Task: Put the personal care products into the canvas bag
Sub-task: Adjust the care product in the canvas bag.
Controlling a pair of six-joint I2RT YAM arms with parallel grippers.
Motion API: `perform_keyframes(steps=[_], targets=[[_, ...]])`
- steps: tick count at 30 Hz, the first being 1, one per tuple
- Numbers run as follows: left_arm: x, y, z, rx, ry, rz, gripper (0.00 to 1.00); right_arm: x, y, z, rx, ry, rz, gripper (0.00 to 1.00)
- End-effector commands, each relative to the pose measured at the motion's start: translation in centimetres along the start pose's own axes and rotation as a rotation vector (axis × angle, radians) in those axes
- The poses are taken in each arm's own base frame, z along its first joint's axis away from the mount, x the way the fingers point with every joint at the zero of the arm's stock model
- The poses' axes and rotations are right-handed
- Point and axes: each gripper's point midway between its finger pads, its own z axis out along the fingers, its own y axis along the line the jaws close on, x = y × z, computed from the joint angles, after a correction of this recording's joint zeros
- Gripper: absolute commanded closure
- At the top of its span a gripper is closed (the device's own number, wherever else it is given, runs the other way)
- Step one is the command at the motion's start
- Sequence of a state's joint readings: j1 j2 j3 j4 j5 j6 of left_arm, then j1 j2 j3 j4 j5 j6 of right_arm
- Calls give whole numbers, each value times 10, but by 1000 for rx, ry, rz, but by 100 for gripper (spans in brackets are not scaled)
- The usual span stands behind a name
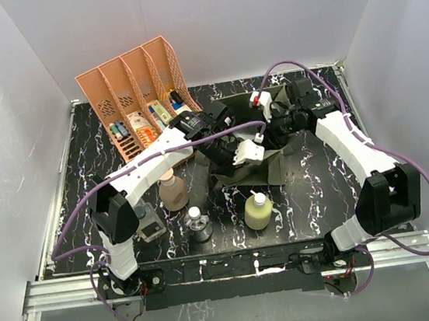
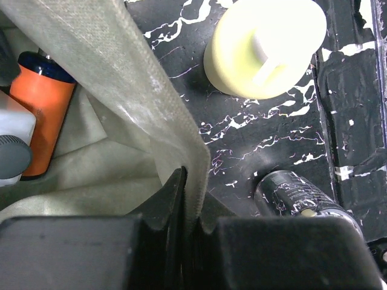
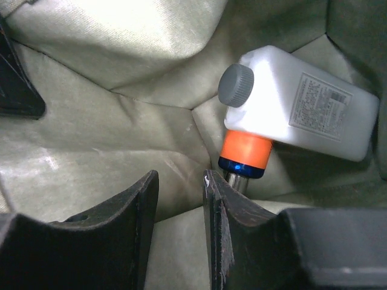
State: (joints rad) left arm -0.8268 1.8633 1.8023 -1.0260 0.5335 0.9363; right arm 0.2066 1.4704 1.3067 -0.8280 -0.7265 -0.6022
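Observation:
The olive canvas bag (image 1: 274, 170) stands open mid-table. My left gripper (image 1: 236, 156) is shut on its near rim, and the fabric is pinched between the fingers in the left wrist view (image 2: 184, 181). My right gripper (image 3: 178, 199) is open and empty, reaching down inside the bag (image 3: 109, 121). The white bottle (image 3: 308, 109) and the orange-and-blue pump bottle (image 3: 245, 154) lie in the bag, just past my right finger. Outside stand the tan pump bottle (image 1: 173, 190), small clear round bottle (image 1: 198, 223), yellow white-capped bottle (image 1: 257, 210) and twin pack (image 1: 145, 220).
The salmon slotted rack (image 1: 139, 91) stands at the back left with small boxes and tubes in its slots. White walls enclose the table. The left arm stretches across the table's left half, above the tan bottle.

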Motion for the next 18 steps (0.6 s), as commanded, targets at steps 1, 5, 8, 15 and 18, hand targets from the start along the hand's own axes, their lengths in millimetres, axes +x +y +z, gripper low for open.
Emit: perform_keyframes(steps=[1,5,8,15,18], targets=[[24,-6,13,52,77,2,97,9,-14,19,-1,-15,-54,61],[14,0,20,40,25,13,97,-5,-29,26,32,-64,-51,58],[2,5,22,18,-38,6,94,-21,-44,26,72,-102,-108,54],[-3,7,31,-25,-115,-1,95,-25,-67,32,115,-85,-235,36],[0,9,30,-38,-122,18,96,-28,-74,40,107,-94,-273,24]])
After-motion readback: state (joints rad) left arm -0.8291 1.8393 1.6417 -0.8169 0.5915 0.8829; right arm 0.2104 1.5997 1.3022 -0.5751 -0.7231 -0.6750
